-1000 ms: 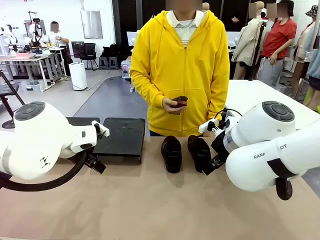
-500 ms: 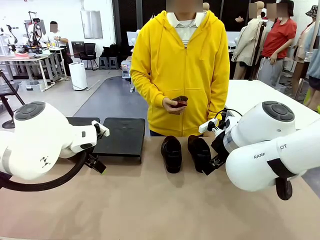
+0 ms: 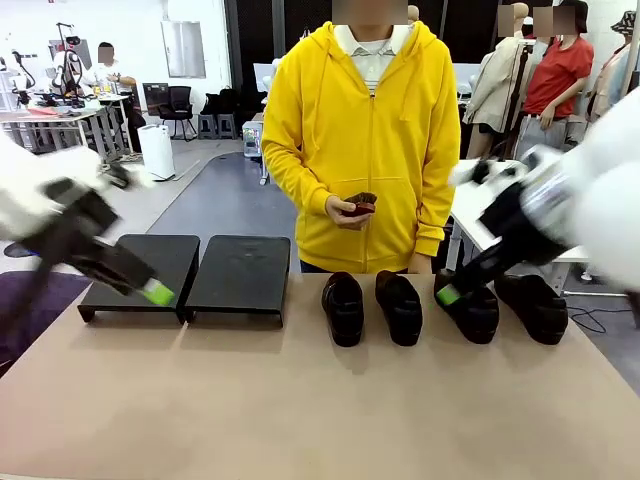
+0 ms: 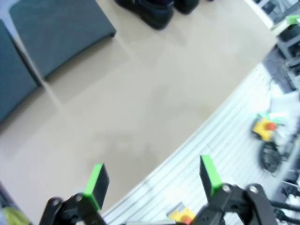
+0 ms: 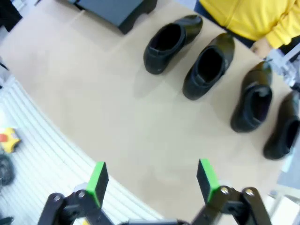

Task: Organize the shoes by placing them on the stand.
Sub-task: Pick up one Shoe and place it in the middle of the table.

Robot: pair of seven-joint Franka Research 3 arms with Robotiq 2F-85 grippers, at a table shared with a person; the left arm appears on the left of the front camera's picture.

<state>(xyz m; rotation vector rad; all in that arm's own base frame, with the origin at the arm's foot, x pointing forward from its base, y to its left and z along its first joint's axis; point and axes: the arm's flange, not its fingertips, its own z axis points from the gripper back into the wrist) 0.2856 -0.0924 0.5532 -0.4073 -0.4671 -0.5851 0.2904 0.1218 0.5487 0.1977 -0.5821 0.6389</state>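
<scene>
- The left gripper [image 3: 152, 290] is seen blurred at mid-left of the front view, over the left stand platform [image 3: 120, 262]. In its wrist view the jaws are spread wide and nothing is gripped.
- The right stand platform [image 3: 240, 272] is set just beside the left one, at the far side of the table [image 3: 300, 400].
- Four shoes are lined up on the table, right of the stand and well apart from the left gripper: leftmost shoe [image 3: 343, 306], second shoe [image 3: 400, 304], third shoe [image 3: 472, 312], rightmost shoe [image 3: 535, 306].
- A small dark item is held in the person's hand [image 3: 345, 208], upper centre.
- The right gripper [image 3: 447, 295] is seen at mid-right, its green tip overlapping the third shoe. In its wrist view the jaws are wide apart and nothing is held, with all the shoes well beyond the fingertips.
</scene>
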